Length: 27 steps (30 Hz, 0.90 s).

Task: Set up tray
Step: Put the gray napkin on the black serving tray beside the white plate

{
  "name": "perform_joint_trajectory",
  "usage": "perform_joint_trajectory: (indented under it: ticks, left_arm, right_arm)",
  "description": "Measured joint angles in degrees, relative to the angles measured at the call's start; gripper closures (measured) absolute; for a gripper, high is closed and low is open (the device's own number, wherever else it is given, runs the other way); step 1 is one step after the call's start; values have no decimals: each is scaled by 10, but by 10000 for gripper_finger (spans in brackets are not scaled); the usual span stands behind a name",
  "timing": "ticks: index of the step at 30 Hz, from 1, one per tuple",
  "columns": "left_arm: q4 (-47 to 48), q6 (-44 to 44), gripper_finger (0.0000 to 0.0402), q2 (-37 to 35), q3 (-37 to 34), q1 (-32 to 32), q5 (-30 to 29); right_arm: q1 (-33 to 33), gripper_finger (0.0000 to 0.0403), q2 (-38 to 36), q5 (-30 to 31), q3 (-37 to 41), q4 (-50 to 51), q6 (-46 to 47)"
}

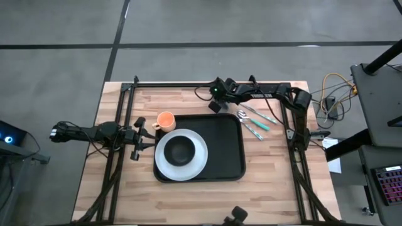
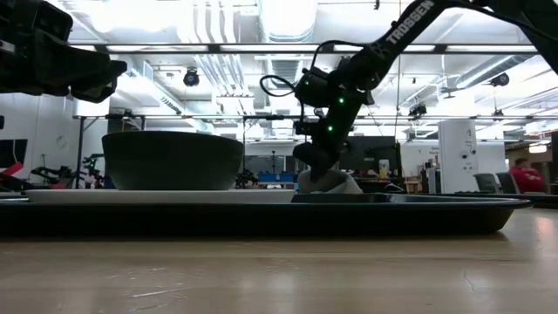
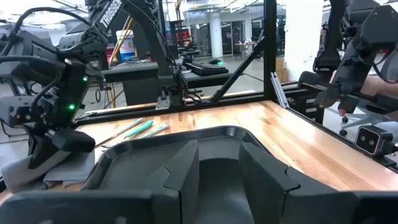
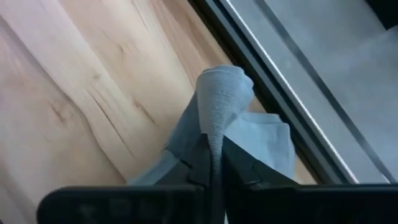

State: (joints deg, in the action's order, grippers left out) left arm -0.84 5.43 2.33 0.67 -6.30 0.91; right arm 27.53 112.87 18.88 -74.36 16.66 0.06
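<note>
The black tray [image 1: 221,148] lies mid-table, with a white plate [image 1: 198,164] on its left part and a black bowl [image 1: 181,150] on the plate. My right gripper [image 1: 215,104] is at the tray's far edge, shut on a grey cloth napkin [image 4: 261,140]; it also shows in the low view [image 2: 319,167] over the napkin [image 2: 336,183]. My left gripper [image 1: 146,135] hovers open at the tray's left edge, level with the table, its fingers [image 3: 186,177] pointing across the tray [image 3: 155,155]. An orange cup [image 1: 165,120] stands in the tray's far left corner. My right gripper pinches a raised fold of the napkin [image 4: 219,93] between its two shut fingers [image 4: 199,163], coming from above and pointing down. The fold stands up past the fingertips. The rest of the napkin [image 3: 65,167] lies on the table beside the tray's far rim.
Cutlery with teal handles [image 1: 254,122] lies on the wood right of the tray's far right corner. The black frame rails [image 1: 207,83] run along the table's far, left and right sides. Bare wood shows in front of the tray [image 1: 201,201].
</note>
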Motion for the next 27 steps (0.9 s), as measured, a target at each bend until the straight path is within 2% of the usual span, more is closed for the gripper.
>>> perform_joint_trajectory:
  ticks: [8,17,27]
  left_arm:
    - [0,0,305,0,0,0,0]
    - [0,0,305,0,0,0,0]
    - [0,0,305,0,0,0,0]
  right_arm:
    - [-21,394,-38,4,-4,5,-25]
    - [-72,394,-105,16,-3,-2,-59]
    - [-88,395,-115,21,6,-43,-147]
